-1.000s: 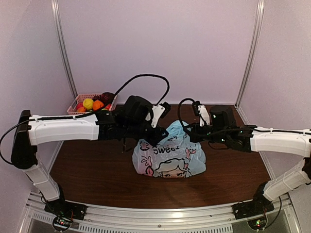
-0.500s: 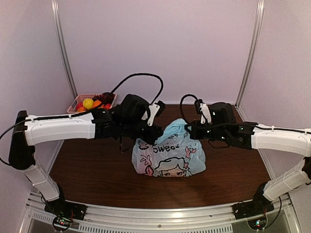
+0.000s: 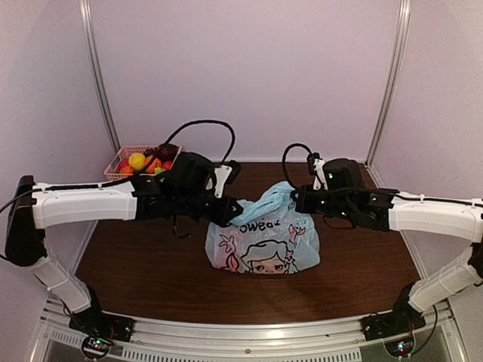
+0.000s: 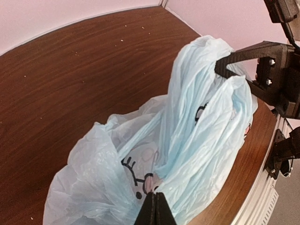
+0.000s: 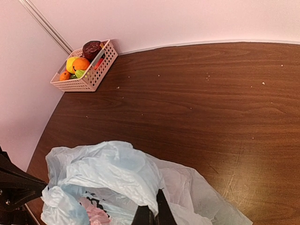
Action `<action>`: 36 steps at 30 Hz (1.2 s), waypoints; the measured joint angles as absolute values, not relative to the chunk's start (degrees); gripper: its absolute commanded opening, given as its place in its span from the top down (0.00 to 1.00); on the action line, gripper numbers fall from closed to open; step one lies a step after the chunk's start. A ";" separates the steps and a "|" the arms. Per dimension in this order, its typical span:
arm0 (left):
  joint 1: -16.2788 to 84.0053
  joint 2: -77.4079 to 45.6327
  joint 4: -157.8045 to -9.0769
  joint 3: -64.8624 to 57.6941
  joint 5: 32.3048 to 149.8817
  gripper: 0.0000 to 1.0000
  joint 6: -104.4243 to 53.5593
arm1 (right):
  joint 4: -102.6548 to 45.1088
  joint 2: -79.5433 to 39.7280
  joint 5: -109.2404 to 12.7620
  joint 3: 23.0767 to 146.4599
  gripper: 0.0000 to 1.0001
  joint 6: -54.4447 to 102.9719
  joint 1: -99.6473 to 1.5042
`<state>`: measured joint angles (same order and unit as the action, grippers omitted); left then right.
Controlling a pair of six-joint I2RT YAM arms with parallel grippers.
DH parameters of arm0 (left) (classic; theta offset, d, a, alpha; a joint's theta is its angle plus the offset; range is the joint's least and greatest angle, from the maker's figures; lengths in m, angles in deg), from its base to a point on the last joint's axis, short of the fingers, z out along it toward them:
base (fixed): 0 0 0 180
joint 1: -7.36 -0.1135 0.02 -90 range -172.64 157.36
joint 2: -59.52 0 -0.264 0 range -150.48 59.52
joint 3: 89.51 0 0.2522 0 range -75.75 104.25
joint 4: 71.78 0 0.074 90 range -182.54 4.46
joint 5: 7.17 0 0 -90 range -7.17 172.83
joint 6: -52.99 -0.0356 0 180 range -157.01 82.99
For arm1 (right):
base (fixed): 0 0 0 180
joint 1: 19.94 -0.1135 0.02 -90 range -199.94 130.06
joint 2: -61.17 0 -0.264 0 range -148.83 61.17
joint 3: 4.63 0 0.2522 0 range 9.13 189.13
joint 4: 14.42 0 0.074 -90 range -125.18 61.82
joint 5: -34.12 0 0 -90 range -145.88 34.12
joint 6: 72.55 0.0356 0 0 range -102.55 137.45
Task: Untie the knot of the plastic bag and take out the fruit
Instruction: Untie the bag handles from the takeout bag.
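Note:
The light blue plastic bag (image 3: 264,243) with a cartoon print stands at the table's middle. My left gripper (image 3: 231,212) is shut on the bag's left upper edge; in the left wrist view its fingers (image 4: 155,208) pinch the thin plastic (image 4: 187,140). My right gripper (image 3: 299,200) is shut on the right upper part; in the right wrist view its fingertips (image 5: 154,214) clamp a fold of the bag (image 5: 112,168). The plastic is stretched between the two grippers. I cannot make out a knot. Any fruit inside the bag is hidden.
A pink lattice basket (image 3: 123,154) with toy fruit stands at the back left corner, also in the right wrist view (image 5: 86,79). The right gripper's black body (image 4: 272,70) shows in the left wrist view. Walls close in on three sides.
My left gripper has moved left with the plastic in it, stretching the bag's top wider. The right gripper has hardly moved.

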<state>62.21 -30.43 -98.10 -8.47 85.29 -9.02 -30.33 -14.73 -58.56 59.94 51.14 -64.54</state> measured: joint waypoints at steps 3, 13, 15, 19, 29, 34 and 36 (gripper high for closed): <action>60.16 -28.97 -98.19 -8.47 85.47 1.00 -8.89 | -31.40 -15.10 -60.22 62.06 1.00 51.03 -64.54; 58.50 -20.75 -97.38 -12.23 83.65 1.00 -5.68 | -31.47 -9.68 -62.56 57.01 1.00 52.65 -64.52; 58.39 -20.05 -97.27 -13.82 83.17 1.00 -4.74 | -31.47 -9.20 -62.43 55.90 1.00 53.06 -64.52; 58.28 -19.51 -97.36 -17.36 81.66 1.00 -3.10 | -31.29 -9.39 -62.10 53.71 1.00 53.98 -64.52; 57.65 -16.07 -97.10 -20.95 80.31 1.00 -1.33 | -33.74 -9.15 -61.64 53.60 0.69 53.46 -64.52; 56.90 -15.33 -96.86 -20.95 81.07 1.00 -2.01 | -38.94 -7.32 -61.29 59.74 0.46 49.57 -64.52; 56.90 -14.85 -96.29 -20.95 81.58 1.00 -2.27 | -40.97 -7.14 -60.44 63.59 0.41 47.34 -64.52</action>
